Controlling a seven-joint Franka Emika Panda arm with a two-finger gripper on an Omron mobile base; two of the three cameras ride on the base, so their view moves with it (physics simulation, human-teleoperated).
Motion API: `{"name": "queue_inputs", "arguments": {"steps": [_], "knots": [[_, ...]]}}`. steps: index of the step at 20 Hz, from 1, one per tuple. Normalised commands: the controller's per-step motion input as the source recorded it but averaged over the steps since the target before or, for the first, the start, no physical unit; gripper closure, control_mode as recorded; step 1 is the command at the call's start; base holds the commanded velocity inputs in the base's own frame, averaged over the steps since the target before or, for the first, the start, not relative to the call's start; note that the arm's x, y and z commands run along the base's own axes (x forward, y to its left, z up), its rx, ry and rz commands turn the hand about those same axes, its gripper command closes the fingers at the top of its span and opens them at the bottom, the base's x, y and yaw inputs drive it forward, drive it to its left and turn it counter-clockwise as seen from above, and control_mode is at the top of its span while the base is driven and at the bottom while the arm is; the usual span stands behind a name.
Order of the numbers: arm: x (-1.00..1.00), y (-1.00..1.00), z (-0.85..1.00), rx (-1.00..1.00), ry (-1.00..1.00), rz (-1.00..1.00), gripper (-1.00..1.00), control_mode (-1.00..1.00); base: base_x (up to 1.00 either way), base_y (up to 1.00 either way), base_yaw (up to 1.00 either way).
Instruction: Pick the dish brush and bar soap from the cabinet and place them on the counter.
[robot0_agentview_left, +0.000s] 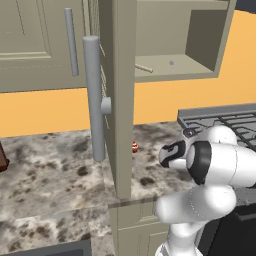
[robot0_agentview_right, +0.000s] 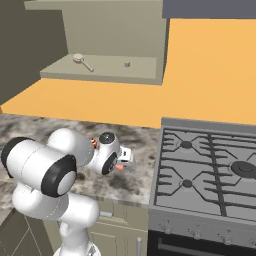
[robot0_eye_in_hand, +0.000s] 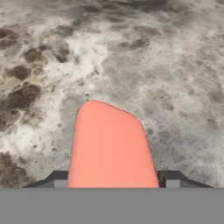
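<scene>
The salmon-pink bar soap (robot0_eye_in_hand: 109, 148) sits between my gripper's (robot0_eye_in_hand: 113, 180) two dark finger tips, which are shut on it just above the mottled counter (robot0_eye_in_hand: 153, 65). From the right base view a sliver of the bar soap (robot0_agentview_right: 119, 168) shows under the gripper (robot0_agentview_right: 123, 163), low over the counter (robot0_agentview_right: 137, 177) to the left of the stove. The dish brush (robot0_agentview_right: 83, 61) lies on the floor of the open cabinet (robot0_agentview_right: 115, 72), cream head to the left. In the left base view the dish brush (robot0_agentview_left: 144, 68) pokes out from behind the door on the cabinet (robot0_agentview_left: 180, 65) shelf.
The open cabinet door (robot0_agentview_left: 120, 100) with its long grey handle (robot0_agentview_left: 94, 97) juts out toward me over the counter (robot0_agentview_left: 50, 170). A tiny red-and-white round object (robot0_agentview_left: 134, 147) stands near the wall. The stove grate (robot0_agentview_right: 210, 165) borders the counter on the right.
</scene>
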Motion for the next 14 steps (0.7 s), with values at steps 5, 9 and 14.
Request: {"name": "queue_inputs", "arguments": {"steps": [5, 9, 14], "knots": [[0.0, 0.0, -0.11, 0.0, 0.01, 0.0, -1.0, -1.0, 0.0, 0.0, 0.0], [0.0, -0.01, 0.0, 0.01, -0.01, 0.02, -1.0, -1.0, 0.0, 0.0, 0.0], [-0.01, 0.0, 0.06, 0.03, -0.04, 0.03, -1.0, -1.0, 0.0, 0.0, 0.0]]}}
